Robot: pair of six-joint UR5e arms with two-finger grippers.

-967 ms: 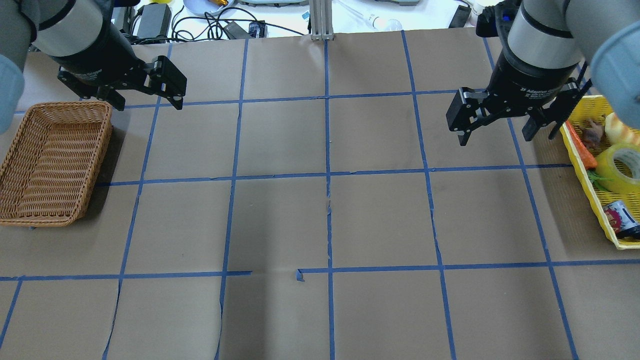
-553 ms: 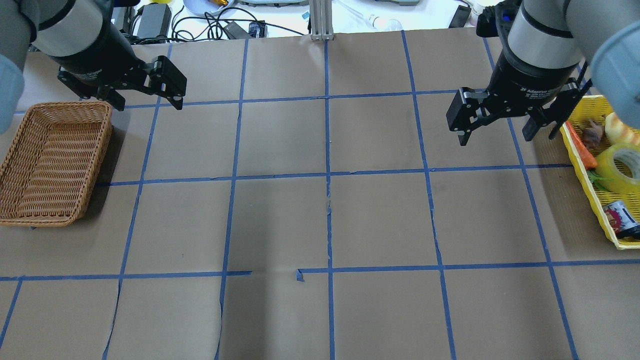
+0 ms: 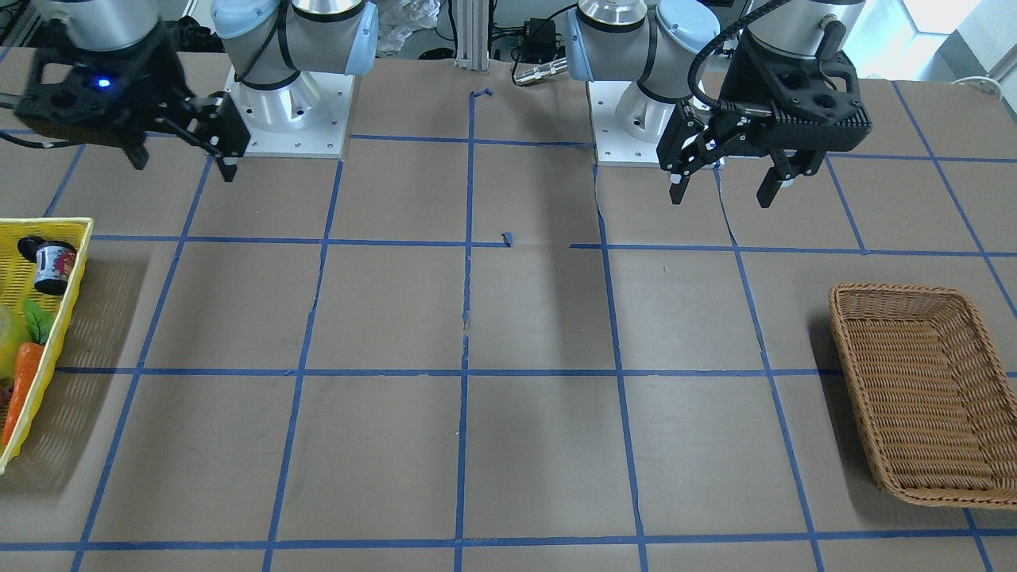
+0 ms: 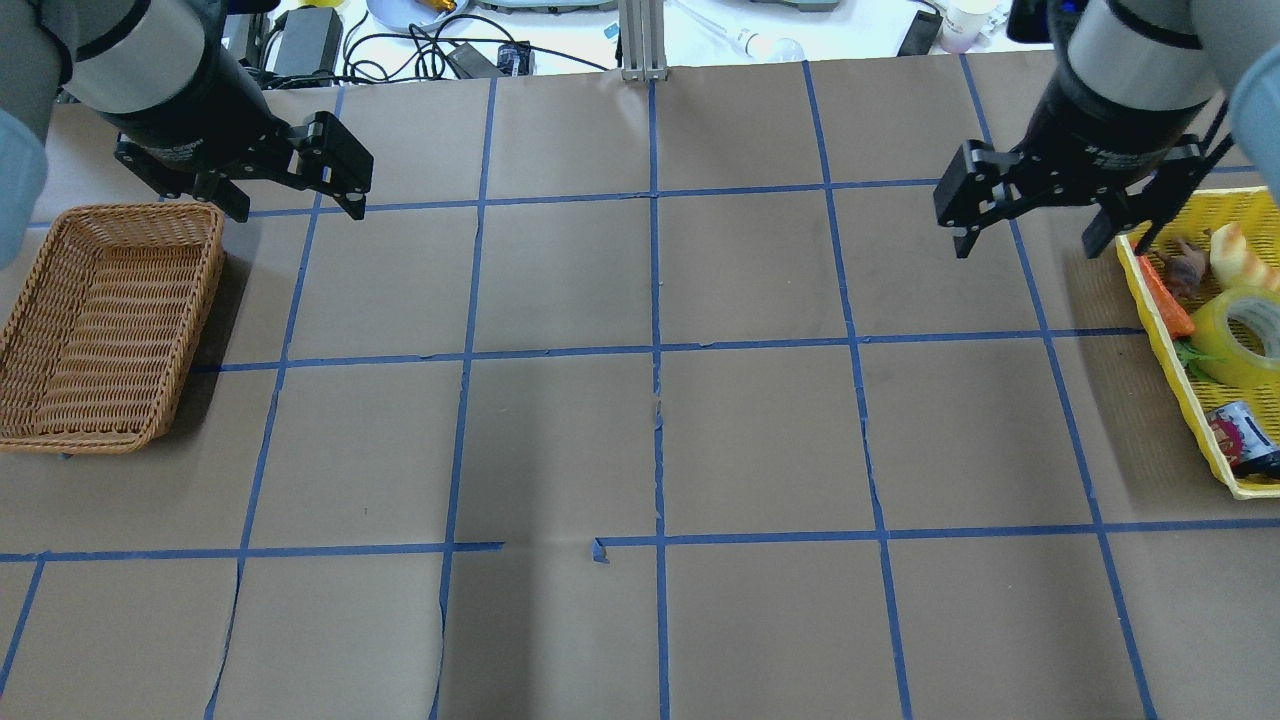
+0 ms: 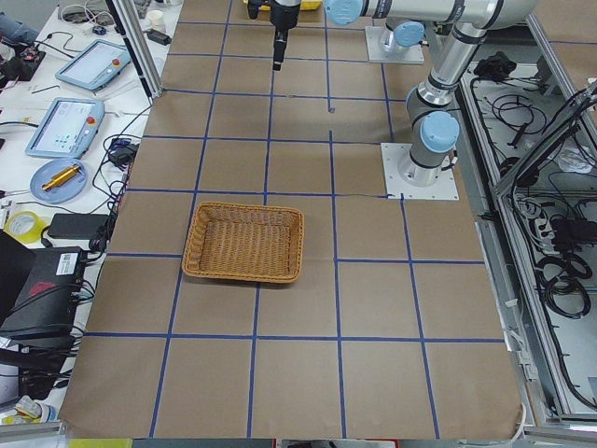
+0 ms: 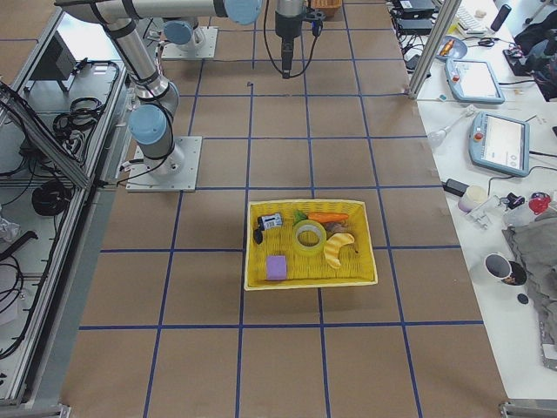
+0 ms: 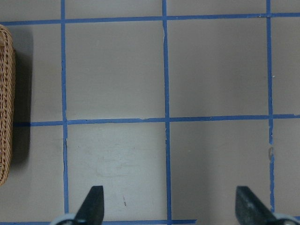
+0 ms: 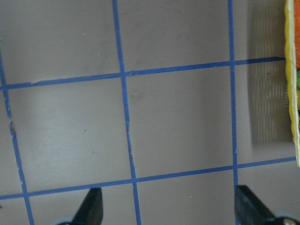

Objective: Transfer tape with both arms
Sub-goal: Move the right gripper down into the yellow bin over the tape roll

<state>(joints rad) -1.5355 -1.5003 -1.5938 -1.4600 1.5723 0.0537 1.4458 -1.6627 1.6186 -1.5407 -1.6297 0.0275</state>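
The yellow tape roll [image 4: 1245,338] lies flat in the yellow tray [image 4: 1192,405] at the table's right end, between a carrot and a small can. It also shows in the exterior right view [image 6: 309,237]. My right gripper [image 4: 1028,240] hangs open and empty above the table, just left of the tray's far corner. It shows open in the front view [image 3: 183,163] and in its wrist view [image 8: 168,208]. My left gripper [image 4: 298,205] is open and empty above the table, beside the far right corner of the wicker basket [image 4: 100,330]. It shows open in the front view [image 3: 721,195].
The tray also holds a carrot [image 4: 1165,295], a banana [image 4: 1232,258], a small can [image 4: 1240,435] and a purple block [image 6: 277,266]. Brown paper with a blue tape grid covers the table. Cables and devices lie past the far edge.
My right gripper has moved right and toward the far edge, closer to the yellow tray, still open. The left arm has not moved.
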